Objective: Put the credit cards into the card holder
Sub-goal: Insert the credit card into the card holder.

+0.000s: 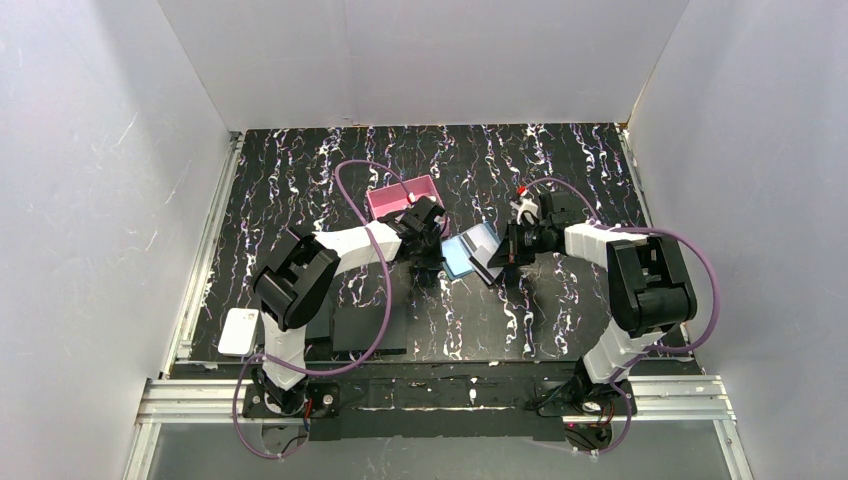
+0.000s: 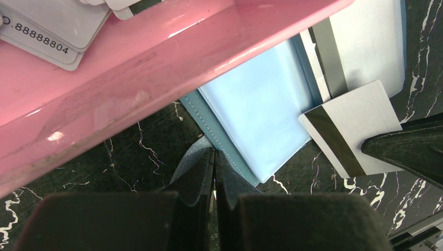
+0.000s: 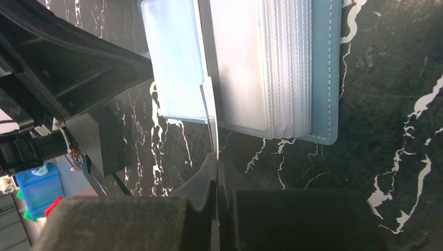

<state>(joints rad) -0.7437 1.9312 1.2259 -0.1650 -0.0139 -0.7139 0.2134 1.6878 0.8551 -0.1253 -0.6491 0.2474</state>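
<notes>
The pink box sits at the table's middle back; in the left wrist view its wall (image 2: 156, 68) fills the upper left, and several white credit cards (image 2: 42, 26) lie inside it. My right gripper (image 1: 503, 262) is shut on a credit card with a black stripe (image 2: 350, 128) and holds it at a slant over the open blue case (image 1: 470, 250). My left gripper (image 1: 428, 268) is shut, with its tips (image 2: 214, 154) at the blue case's near edge (image 2: 230, 151). I cannot tell whether it pinches that edge.
The blue hinged case lies open with clear sleeves (image 3: 271, 68) between the two grippers. A flat black pad (image 1: 360, 325) and a white object (image 1: 240, 330) lie at the near left. White walls enclose the table on three sides.
</notes>
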